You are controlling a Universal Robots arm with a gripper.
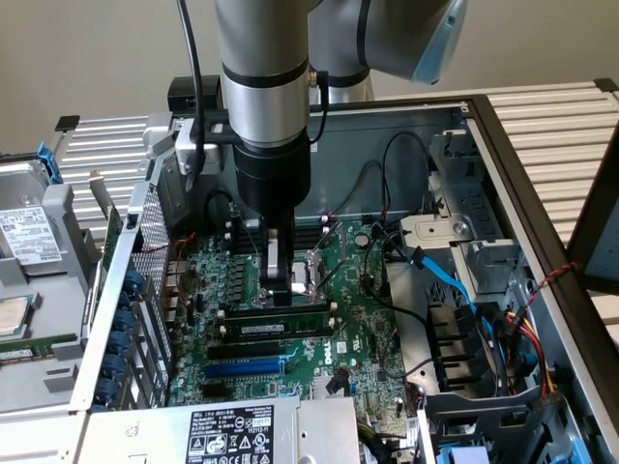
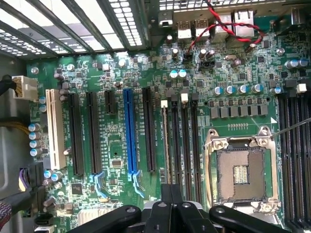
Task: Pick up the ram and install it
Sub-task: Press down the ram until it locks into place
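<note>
Gripper [image 1: 279, 280] closed over ram [image 1: 280, 330], beside CPU socket [image 2: 240, 174].

"DELL" on motherboard [image 1: 334, 356]

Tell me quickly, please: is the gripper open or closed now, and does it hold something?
Gripper: fingers closed, low over the motherboard above the ram in its slot; whether it grips anything cannot be told.

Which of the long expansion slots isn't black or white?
The long blue slot, between a short black slot and a long black one; the rest are black except one white slot by the board edge.
</note>
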